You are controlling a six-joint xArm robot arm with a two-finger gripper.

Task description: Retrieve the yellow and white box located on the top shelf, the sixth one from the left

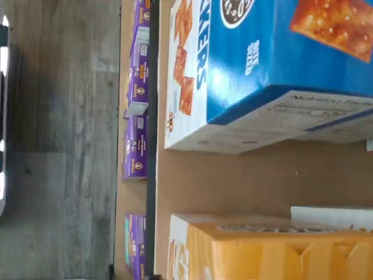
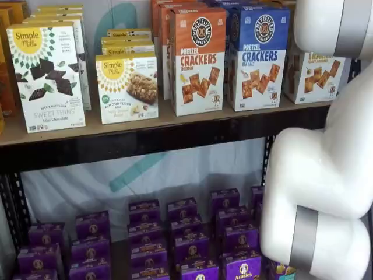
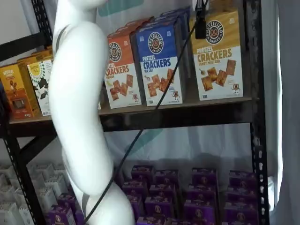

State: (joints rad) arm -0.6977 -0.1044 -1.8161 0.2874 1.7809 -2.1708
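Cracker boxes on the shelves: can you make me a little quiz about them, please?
1. True or false: the yellow and white box stands on the top shelf, next to the blue box.
2. What colour are the small boxes on the lower level? A green, B purple, C red.
3. Fill in: on the blue box's other side stands an ____ box.
Key: 1 true; 2 B; 3 orange.

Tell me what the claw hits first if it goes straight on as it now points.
Probably the top shelf's front edge: in a shelf view the claw hangs before the yellow and white box's upper corner nearest the blue carton. Depth is unclear; it might hit the purple boxes below instead.
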